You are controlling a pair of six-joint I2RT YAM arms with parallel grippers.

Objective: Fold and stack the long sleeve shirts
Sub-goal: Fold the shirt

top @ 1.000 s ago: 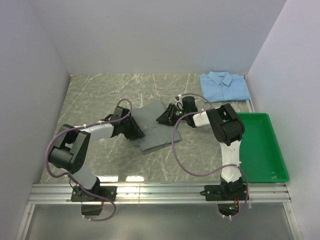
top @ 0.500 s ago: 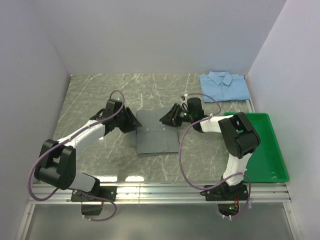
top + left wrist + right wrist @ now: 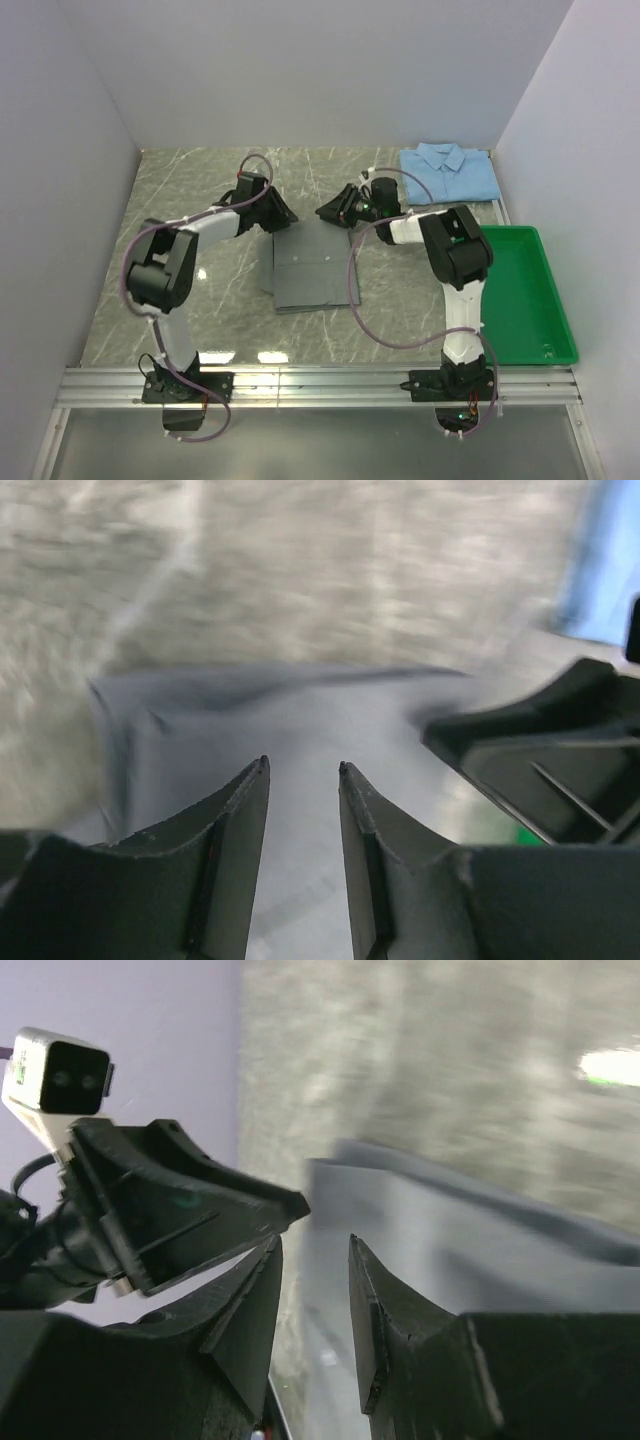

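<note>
Grey shirt (image 3: 315, 268) lay folded flat, a rough rectangle, mid-table (image 3: 200, 190), in front of my two bases. My left gripper (image 3: 283, 214) sat at its far-left corner and my right gripper (image 3: 330, 212) at its far-right corner, both low over the far edge and near each other. Left wrist view: fingers were parted with a narrow gap, no cloth between the tips, grey fabric just beyond them, right gripper's black body off to the side. Right wrist view: same story, jaws apart, nothing pinched, the shirt's edge past the tips, left gripper and its camera close by. Both wrist views were motion-blurred, so I couldn't tell whether the tips touched the cloth. Light blue shirt (image 3: 450, 172) was folded, collar up, in the far-right corner, well apart from the grey one. Green tray (image 3: 560, 320) sat along the right side.
</note>
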